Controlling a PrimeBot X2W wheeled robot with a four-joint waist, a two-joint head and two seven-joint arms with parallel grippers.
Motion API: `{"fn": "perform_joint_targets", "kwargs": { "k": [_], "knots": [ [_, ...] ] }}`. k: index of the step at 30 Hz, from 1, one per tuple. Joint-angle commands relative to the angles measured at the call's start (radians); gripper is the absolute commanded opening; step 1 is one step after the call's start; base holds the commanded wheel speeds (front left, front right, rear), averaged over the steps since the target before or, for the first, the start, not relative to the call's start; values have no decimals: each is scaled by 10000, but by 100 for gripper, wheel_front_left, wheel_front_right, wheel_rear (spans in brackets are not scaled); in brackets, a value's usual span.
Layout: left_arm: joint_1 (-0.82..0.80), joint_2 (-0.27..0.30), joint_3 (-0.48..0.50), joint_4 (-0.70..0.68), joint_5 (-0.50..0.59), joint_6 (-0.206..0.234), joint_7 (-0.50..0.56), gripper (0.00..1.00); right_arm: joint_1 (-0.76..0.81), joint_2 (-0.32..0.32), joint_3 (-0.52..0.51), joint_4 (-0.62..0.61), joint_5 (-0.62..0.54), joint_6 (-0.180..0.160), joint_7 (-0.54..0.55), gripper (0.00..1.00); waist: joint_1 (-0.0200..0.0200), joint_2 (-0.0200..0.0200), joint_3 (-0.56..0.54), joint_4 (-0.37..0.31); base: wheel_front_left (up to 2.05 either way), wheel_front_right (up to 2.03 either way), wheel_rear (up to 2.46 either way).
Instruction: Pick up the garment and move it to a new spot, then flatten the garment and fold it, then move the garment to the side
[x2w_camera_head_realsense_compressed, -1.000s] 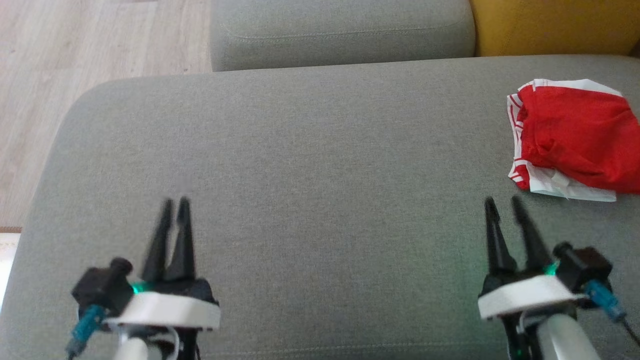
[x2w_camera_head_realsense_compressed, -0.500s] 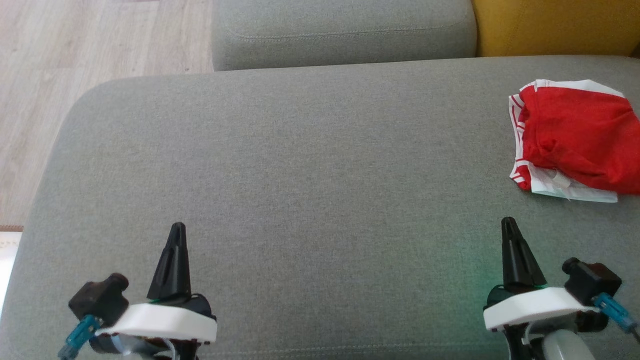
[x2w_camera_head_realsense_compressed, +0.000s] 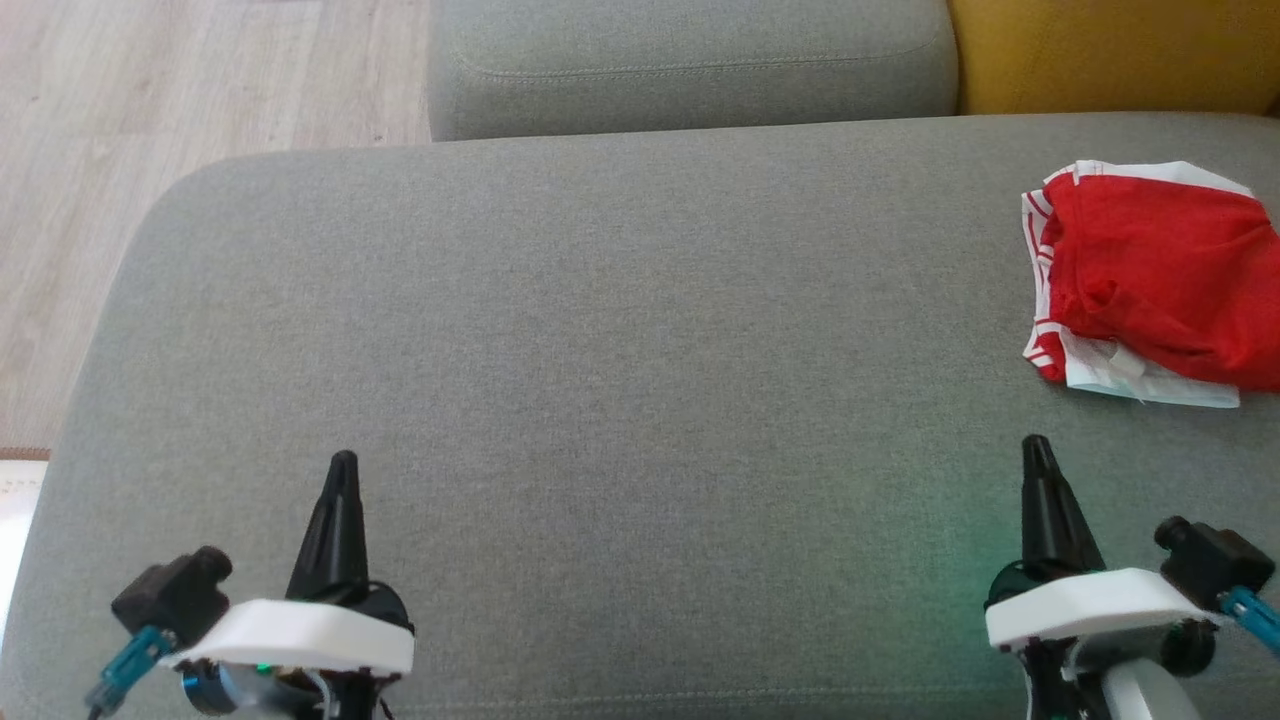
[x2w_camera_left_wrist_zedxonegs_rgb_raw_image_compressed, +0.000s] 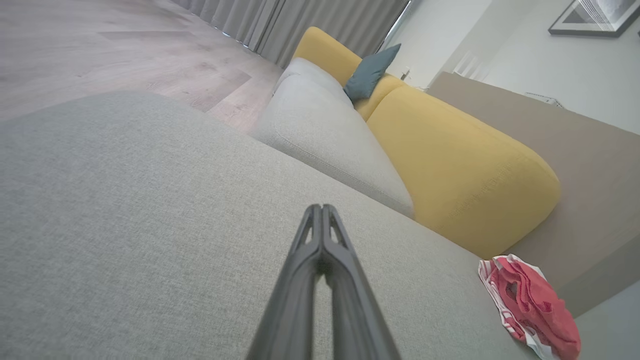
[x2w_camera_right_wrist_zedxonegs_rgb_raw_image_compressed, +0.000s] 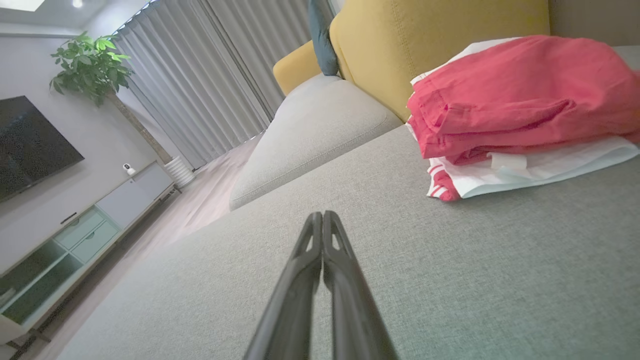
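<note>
- Grey woven fabric covers the big seat cushion (x2w_camera_head_realsense_compressed: 640, 350), which takes up most of the head view; both grippers hang over its near edge.
- Pale wood floor (x2w_camera_head_realsense_compressed: 200, 80) lies at 10 o'clock, beyond the cushion's rounded corner.
- At 12 o'clock a smaller grey cushion (x2w_camera_head_realsense_compressed: 690, 60) butts against the big one's far edge.
- At 1 o'clock a mustard-yellow backrest (x2w_camera_head_realsense_compressed: 1110, 50) stands just beside that smaller cushion.
- At 3 o'clock the garment (x2w_camera_head_realsense_compressed: 1150, 280), red with white striped trim, lies in a folded, slightly rumpled stack on the big cushion. It runs off the view's right edge, and a white layer sticks out beneath the red.
- At 5 o'clock the right gripper (x2w_camera_head_realsense_compressed: 1035, 445) has its two dark fingers pressed together into one point, holding nothing. The garment sits at 1 o'clock from its tip, near but apart.
- At 7 o'clock the left gripper (x2w_camera_head_realsense_compressed: 343, 462) is likewise closed and empty, well apart from the garment.
</note>
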Motion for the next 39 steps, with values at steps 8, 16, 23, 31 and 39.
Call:
{"fn": "perform_joint_targets", "kwargs": {
  "k": [8, 16, 23, 31, 39],
  "knots": [
    [-678, 177, 291, -154, -965, -181, 212, 0, -518, -155, -90, -389, 1050, 19, 222, 0, 0, 0, 1, 27, 0, 0, 0],
    [-771, 209, 421, -16, -1826, -265, 418, 0, -555, -175, -175, -411, 1971, 24, 434, 0, 0, 0, 3, 54, 0, 0, 0],
    [-856, 232, 541, 112, -2575, -339, 603, 0, -588, -188, -254, -430, 2772, 27, 623, 0, 0, 0, 4, 78, 0, 0, 0],
    [-954, 254, 685, 261, -3424, -423, 821, 0, -626, -200, -349, -451, 3685, 32, 844, 0, 0, 0, 5, 105, 0, 0, 0],
    [-1053, 271, 836, 412, -4268, -506, 1044, 0, -665, -209, -450, -472, 4593, 36, 1068, 0, 0, 0, 6, 133, 0, 0, 0]
  ]
}}
